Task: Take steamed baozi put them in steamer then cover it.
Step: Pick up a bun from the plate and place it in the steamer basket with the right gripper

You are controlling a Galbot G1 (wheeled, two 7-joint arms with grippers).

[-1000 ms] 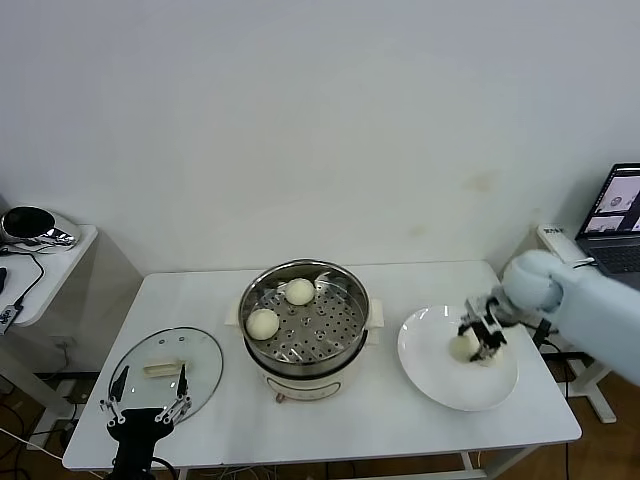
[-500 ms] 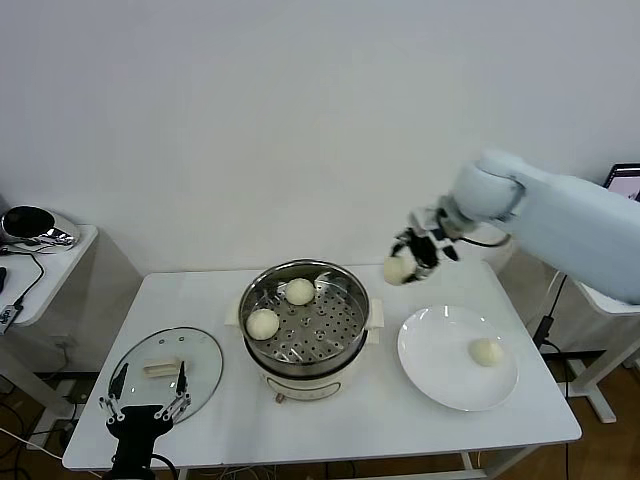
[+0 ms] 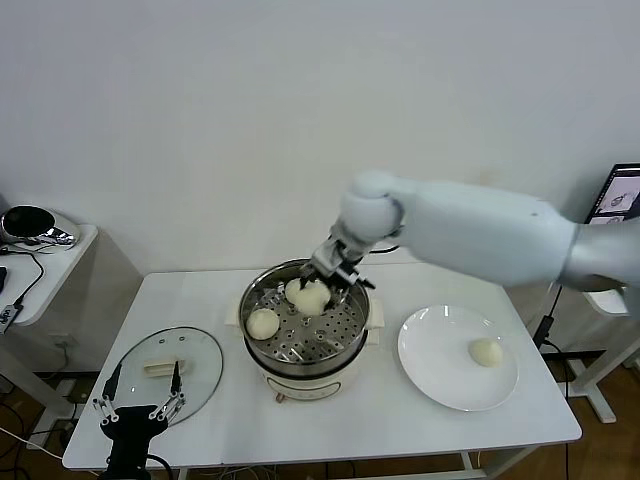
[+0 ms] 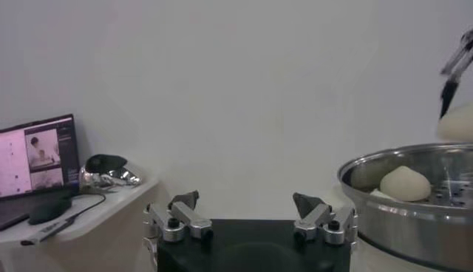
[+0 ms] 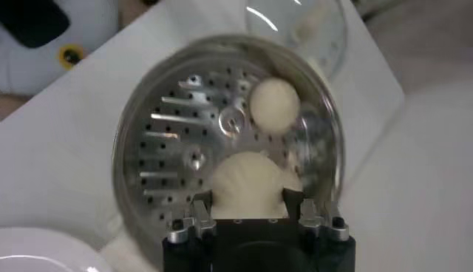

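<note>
My right gripper (image 3: 320, 287) is shut on a cream-white baozi (image 3: 318, 298) and holds it just above the perforated tray of the steel steamer (image 3: 352, 330). In the right wrist view the baozi (image 5: 247, 185) fills the gap between the fingers. One baozi (image 3: 262, 323) lies on the tray at the left. Another (image 3: 296, 291) lies at the back, touching or partly behind the held one. A last baozi (image 3: 486, 351) lies on the white plate (image 3: 440, 380). The glass cover (image 3: 165, 362) lies flat on the table at the left. My left gripper (image 3: 135, 410) is open and empty at the cover's near edge.
A side table (image 3: 50, 260) with a shiny object stands at far left. A laptop (image 3: 622, 200) stands at far right. The steamer (image 4: 414, 214) also shows in the left wrist view, off to the side of my left gripper (image 4: 251, 211).
My right gripper lifted one baozi off the plate and carried it left, from above the table's right part to over the steamer tray. The left arm barely moved.
</note>
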